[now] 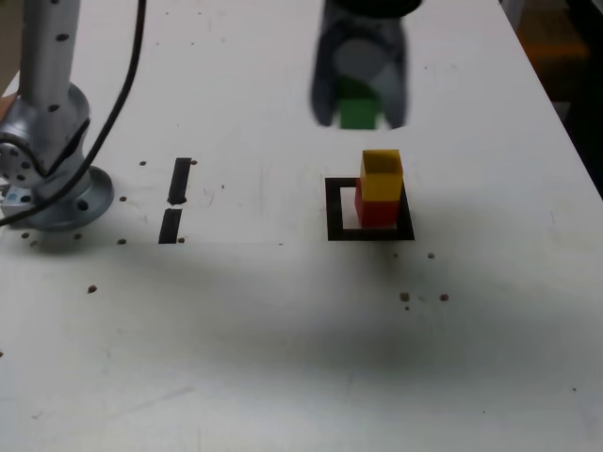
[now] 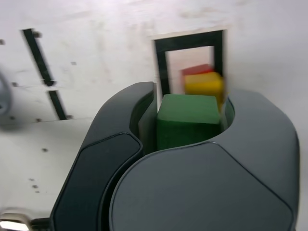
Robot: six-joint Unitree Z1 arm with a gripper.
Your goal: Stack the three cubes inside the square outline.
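While gripping the green cube (image 1: 358, 113) between both fingers of the gripper (image 1: 360, 122), hangs in the air over the white table (image 1: 236, 330). Keeps the pincer closed on that cube, with one finger on either side and the front face exposed between the tips in the exterior view. Shows slightly blurred there, cube and fingertips alike. In the exterior view, appears higher up the picture than the two stacked cubes, apart from both. Down on the table, inside the square outline (image 1: 334, 212), has the red cube (image 1: 378, 214) at the bottom and the yellow cube (image 1: 381, 175) on top of it. Sits toward the exterior view's right within the black frame, leaving a patch of white centre bare toward the exterior view's left. Looks a little uneven, with a sliver of red showing past the yellow. In the wrist view, reveals the top of the green cube clearly, partly covering the yellow behind it. Well off toward the exterior view's left, has two black tape strips, the upper one (image 1: 179, 181) and the lower one (image 1: 170, 226), lying nearly end to end, just beside each other.
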